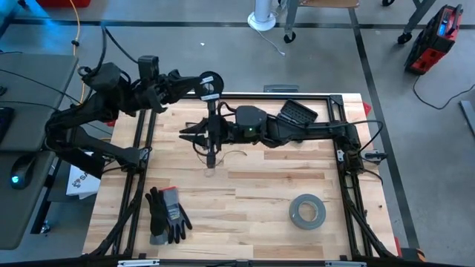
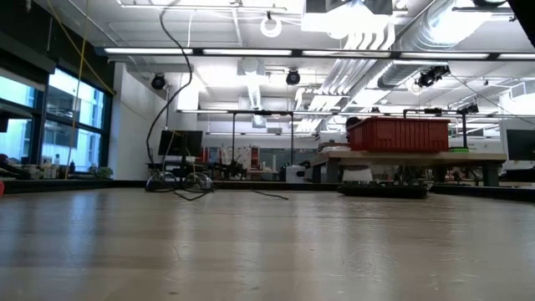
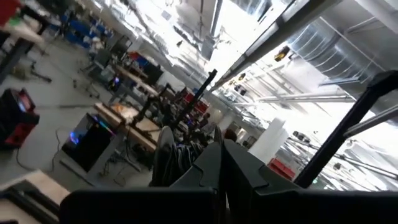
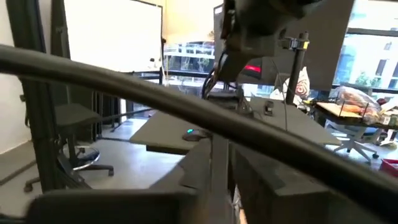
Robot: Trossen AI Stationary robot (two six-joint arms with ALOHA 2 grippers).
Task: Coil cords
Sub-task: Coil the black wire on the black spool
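Observation:
The small round black spool (image 1: 210, 81) with a pale label is held high over the table's far part, at the tip of my left gripper (image 1: 202, 83), which is shut on it. The thin dark cord (image 1: 211, 119) drops from the spool to the table, where a slack loop (image 1: 230, 154) lies. My right gripper (image 1: 190, 134) reaches in level from the right, beside the hanging cord. Its fingers (image 4: 249, 174) stand a narrow gap apart. Whether they touch the cord, I cannot tell. My left gripper pinches the spool between its two fingers and comes at it from the table's left, tipped slightly upward. The spool's dark rim (image 3: 165, 155) shows beside the fingertips. The spool is lifted clear of the table, and the cord hangs below it.
A grey tape roll (image 1: 306, 211) lies near the front right, and a pair of dark gloves (image 1: 167, 215) near the front left. A black ribbed block (image 1: 298, 113) sits at the back beside the right arm. Black frame rails (image 1: 141, 148) run along the table's sides.

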